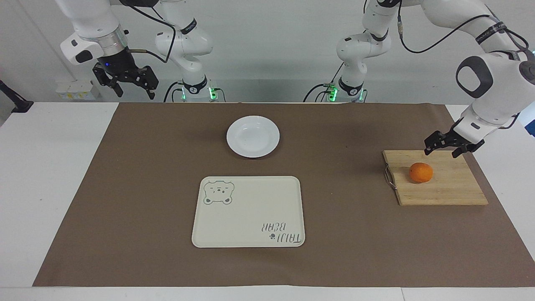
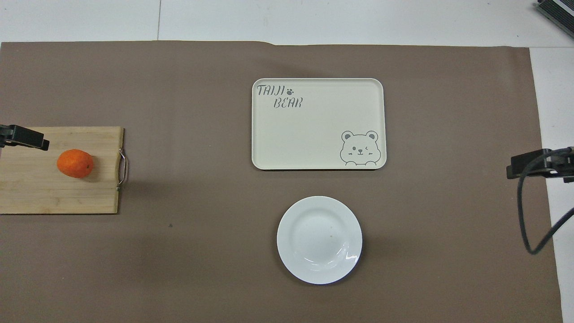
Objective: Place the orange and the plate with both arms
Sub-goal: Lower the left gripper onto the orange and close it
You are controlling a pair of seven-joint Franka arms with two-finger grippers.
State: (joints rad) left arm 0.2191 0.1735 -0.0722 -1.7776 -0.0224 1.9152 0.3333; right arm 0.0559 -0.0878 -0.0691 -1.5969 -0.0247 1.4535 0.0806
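The orange [image 1: 420,172] [image 2: 75,163] lies on a wooden cutting board [image 1: 455,190] [image 2: 40,197] toward the left arm's end of the table. My left gripper [image 1: 440,153] [image 2: 27,138] hangs low over that board, open and empty, apart from the orange. The white plate [image 1: 253,136] [image 2: 319,240] sits empty on the brown mat in the middle, close to the robots. High over the mat's corner at the right arm's end, my right gripper [image 1: 136,95] [image 2: 531,163] waits open with nothing in it.
A cream rectangular tray [image 1: 250,209] [image 2: 314,130] with a bear drawing lies farther from the robots than the plate. The cutting board has a metal handle [image 1: 389,177] on its edge toward the tray. A brown mat [image 1: 146,188] covers most of the table.
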